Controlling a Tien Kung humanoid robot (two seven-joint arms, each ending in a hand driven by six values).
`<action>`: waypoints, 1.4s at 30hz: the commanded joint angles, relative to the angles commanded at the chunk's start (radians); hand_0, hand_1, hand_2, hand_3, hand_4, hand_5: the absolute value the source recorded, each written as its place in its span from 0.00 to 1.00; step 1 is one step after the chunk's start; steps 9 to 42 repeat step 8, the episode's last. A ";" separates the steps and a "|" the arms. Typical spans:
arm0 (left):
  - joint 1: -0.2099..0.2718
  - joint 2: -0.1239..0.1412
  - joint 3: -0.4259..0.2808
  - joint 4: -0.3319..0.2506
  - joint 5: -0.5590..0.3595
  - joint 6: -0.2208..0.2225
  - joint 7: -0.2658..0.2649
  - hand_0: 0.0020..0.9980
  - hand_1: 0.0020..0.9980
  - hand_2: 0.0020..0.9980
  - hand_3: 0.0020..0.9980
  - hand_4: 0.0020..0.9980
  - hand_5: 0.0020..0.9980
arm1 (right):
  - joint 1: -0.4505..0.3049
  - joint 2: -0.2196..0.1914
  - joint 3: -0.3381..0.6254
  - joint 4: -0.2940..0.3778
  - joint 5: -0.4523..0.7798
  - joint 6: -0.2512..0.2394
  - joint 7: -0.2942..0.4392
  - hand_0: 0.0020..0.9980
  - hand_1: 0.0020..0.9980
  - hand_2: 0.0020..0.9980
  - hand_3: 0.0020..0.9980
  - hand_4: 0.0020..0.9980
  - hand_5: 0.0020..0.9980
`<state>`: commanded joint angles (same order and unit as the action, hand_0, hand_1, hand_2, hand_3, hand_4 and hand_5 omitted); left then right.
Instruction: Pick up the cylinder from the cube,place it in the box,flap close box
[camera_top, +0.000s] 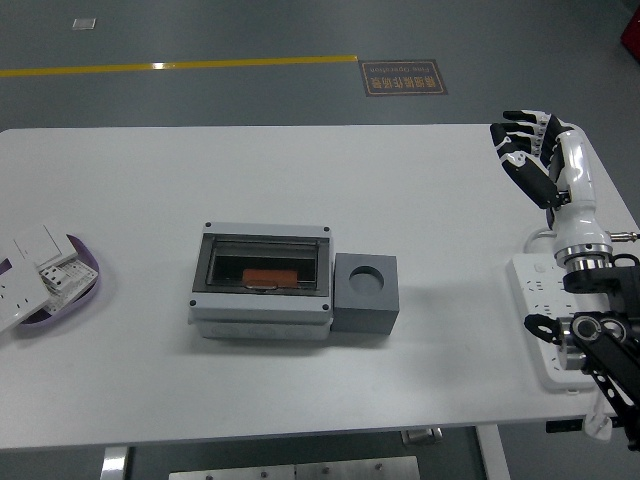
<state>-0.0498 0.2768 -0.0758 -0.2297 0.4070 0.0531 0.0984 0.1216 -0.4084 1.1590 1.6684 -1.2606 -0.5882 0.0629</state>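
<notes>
While our right hand (530, 150) hovers above the far right corner of the white table (300, 170), its black and white fingers (512, 135) are spread and relaxed and pinch nothing. We see our right arm (580, 230) run back from it along the right edge toward the near right corner, where it passes over a white power strip (535, 300) that lies flat by that edge. We find the grey box (262, 280) near the middle of the table, a little toward the near edge, with its dark see-through flap (258, 262) lying flat over the opening. We can make out an orange object (270, 275) through that flap, inside the box, though we cannot tell for certain what shape it has. We see the dark grey cube (365, 293) touching the box on its right side, and the round hole (367, 278) in its top face shows dark and holds nothing that we can see. We note a purple dish (85, 262) at the left edge with white switch plates (30, 265) piled in it, some reaching over its rim. We see the hand well apart from both the box and the cube.
</notes>
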 joint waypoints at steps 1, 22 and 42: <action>0.000 0.000 0.000 0.000 0.000 0.000 0.000 0.60 0.62 0.61 0.63 0.70 0.21 | 0.000 0.000 0.000 0.000 -0.002 0.000 -0.001 0.66 0.62 0.62 0.64 0.78 0.47; 0.004 -0.005 -0.002 0.001 -0.003 0.001 0.001 0.60 0.62 0.61 0.63 0.70 0.20 | -0.003 -0.003 0.002 0.001 -0.004 0.001 -0.004 0.67 0.62 0.62 0.64 0.78 0.47; 0.004 -0.005 -0.002 0.001 -0.003 0.001 0.001 0.60 0.62 0.61 0.63 0.70 0.20 | -0.003 -0.003 0.002 0.001 -0.004 0.001 -0.004 0.67 0.62 0.62 0.64 0.78 0.47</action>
